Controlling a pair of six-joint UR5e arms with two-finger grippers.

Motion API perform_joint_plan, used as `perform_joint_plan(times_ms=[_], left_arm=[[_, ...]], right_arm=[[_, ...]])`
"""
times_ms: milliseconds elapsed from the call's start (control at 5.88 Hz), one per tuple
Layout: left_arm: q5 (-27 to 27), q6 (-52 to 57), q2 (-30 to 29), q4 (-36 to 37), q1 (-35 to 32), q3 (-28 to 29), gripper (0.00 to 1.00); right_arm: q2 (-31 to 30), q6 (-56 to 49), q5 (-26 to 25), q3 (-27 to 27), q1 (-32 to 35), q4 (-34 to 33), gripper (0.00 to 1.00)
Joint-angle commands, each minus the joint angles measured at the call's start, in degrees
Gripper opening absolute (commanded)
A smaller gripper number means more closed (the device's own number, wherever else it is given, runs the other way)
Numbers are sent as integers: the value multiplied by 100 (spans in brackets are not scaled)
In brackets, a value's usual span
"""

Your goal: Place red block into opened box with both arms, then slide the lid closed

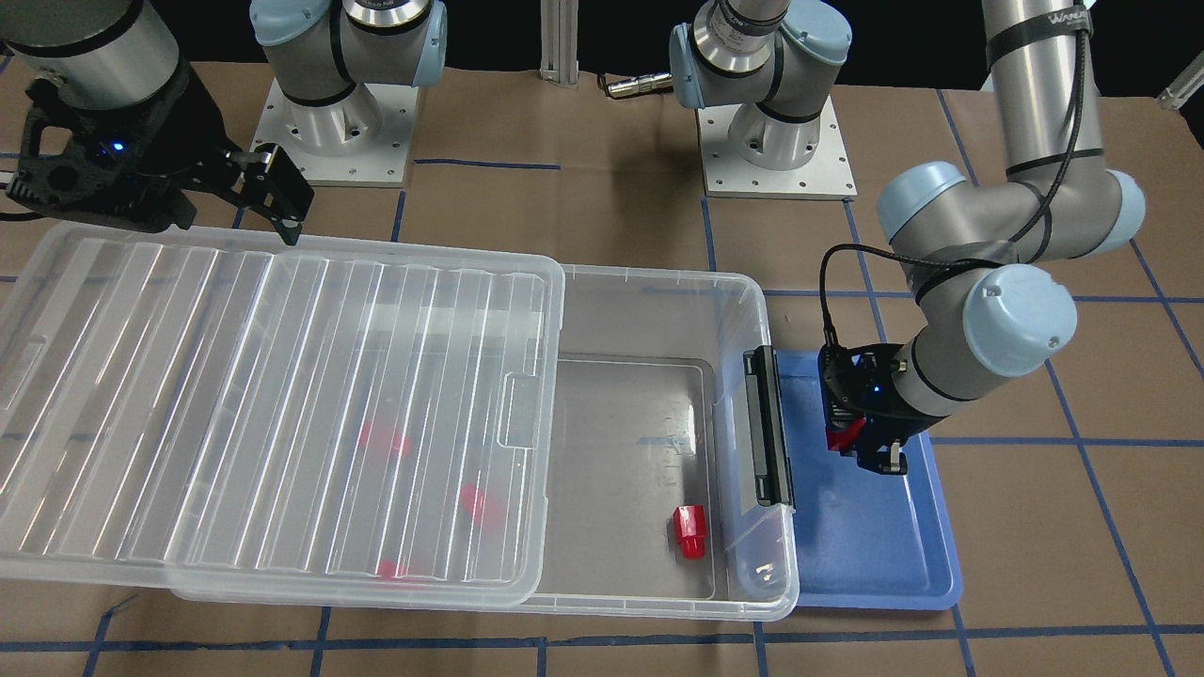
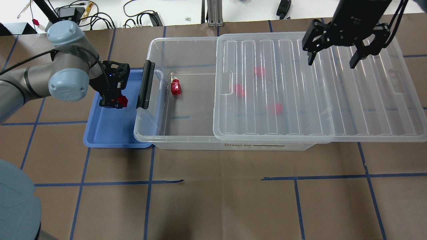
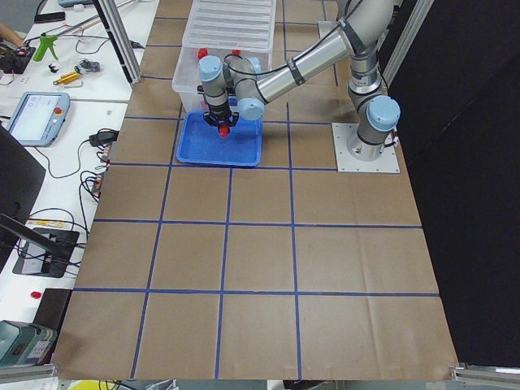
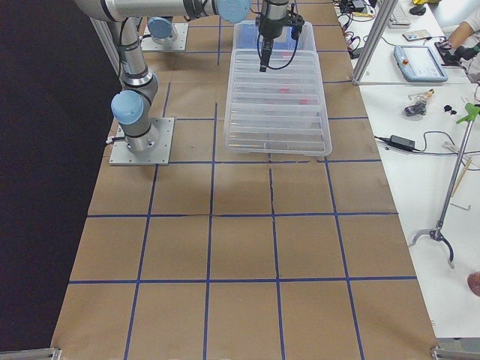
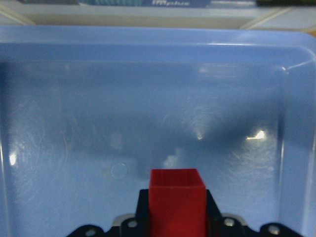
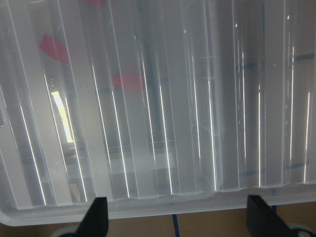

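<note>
My left gripper [image 2: 117, 101] hangs just over the blue tray [image 2: 110, 133], shut on a red block [image 5: 177, 197] that also shows in the front view [image 1: 844, 435]. The clear box [image 2: 186, 138] lies beside the tray, its black latch bar [image 2: 145, 85] toward it. The ribbed lid [image 2: 333, 110] covers the box's right part and overhangs it. One red block [image 2: 175, 87] lies in the uncovered part; three more blur red under the lid [image 2: 258, 71]. My right gripper [image 2: 343, 50] stands open above the lid's far edge.
Brown paper with blue tape lines covers the table [image 2: 213, 200]. Both arm bases [image 1: 334, 141] are bolted behind the box. Cables and tools [image 2: 100, 13] lie past the far table edge. A tablet [image 3: 36, 118] lies on a side bench.
</note>
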Motion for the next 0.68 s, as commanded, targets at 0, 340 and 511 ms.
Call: perform_joint_plan(times_ms=[0,340,511], left_arm=[[-111,-87,465,-873,-89,467,1],[-244,-1206,818,-1139,-928,511,1],[-226,-1647,792,-1052,-1516,546,1]], right_arm=[[20,-199,14,23,56,7,100],[-59,-209,14,259,21,-63,100],[-68,-200,5,243,38,-72,100]])
